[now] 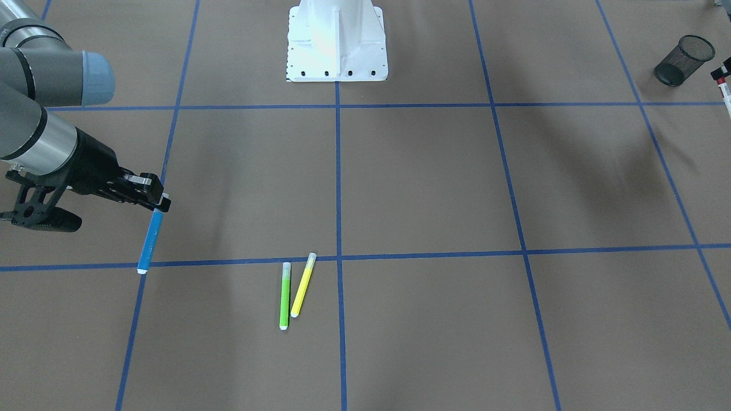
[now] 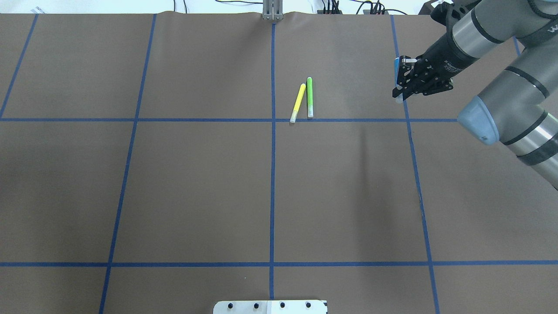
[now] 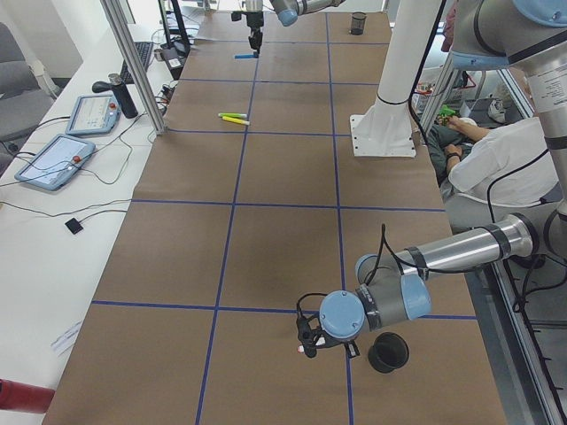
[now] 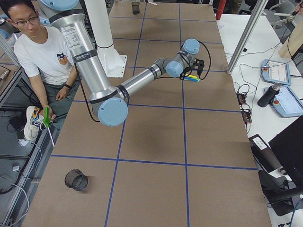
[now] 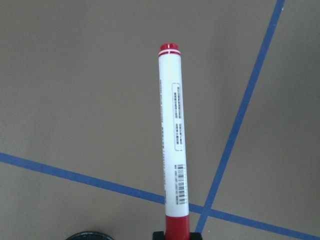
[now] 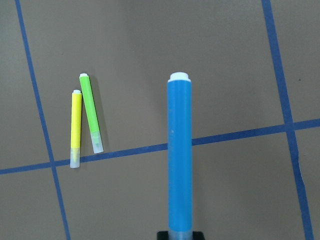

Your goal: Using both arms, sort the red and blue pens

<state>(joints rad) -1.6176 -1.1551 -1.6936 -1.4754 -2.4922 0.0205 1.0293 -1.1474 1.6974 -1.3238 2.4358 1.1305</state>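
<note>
Right wrist-mounted view: right tool (image 6: 180, 235) clamps a slim blue-barrelled pen (image 6: 179, 155) jutting ahead of it, well apart from the green marker (image 6: 91, 112); left tool (image 5: 172, 235) clamps a white red-capped pen (image 5: 172, 130).

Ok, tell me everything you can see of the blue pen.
The blue pen is a slim marker with a smooth, bright blue, plastic-looking barrel, a white end plug and a translucent cap. The right gripper is shut on its cap end, so it juts out roughly level, white end foremost, by a blue tape line on the table. That end is clear of the table.
</note>
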